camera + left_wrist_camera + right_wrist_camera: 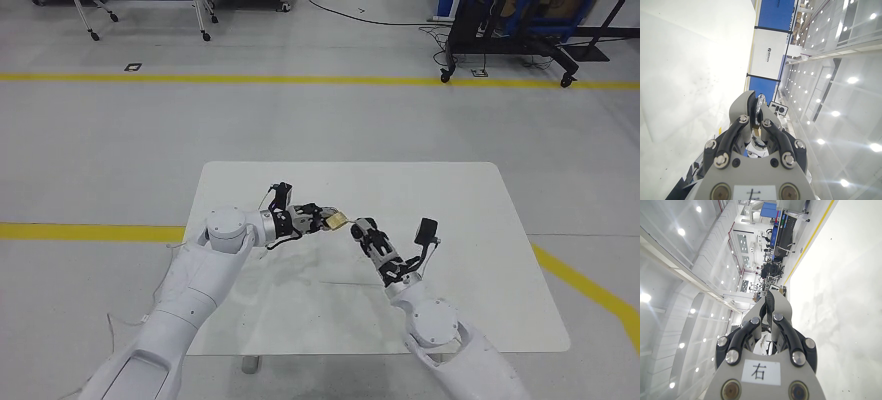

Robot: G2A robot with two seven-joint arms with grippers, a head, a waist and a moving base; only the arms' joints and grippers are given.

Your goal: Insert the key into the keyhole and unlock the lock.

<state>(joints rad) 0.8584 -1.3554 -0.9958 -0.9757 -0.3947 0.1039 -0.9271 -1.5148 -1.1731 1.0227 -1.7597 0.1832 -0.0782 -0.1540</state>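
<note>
Both arms meet above the counter's point(480, 200) middle. The left gripper point(755, 98) has its fingers closed on the brass lock. The brass lock point(337, 217) hangs between the grippers, seemingly raised for alignment. The right gripper's point(770, 297) fingers are narrow, and what they hold is unclear.

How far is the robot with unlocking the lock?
Done: the lock is held above the table, clamped in the left gripper. In hand: the shut right gripper meets it. Left: turning; I cannot tell whether the key is in.

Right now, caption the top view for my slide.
Two robot arms meet over a white table, a brass lock between them.
</note>
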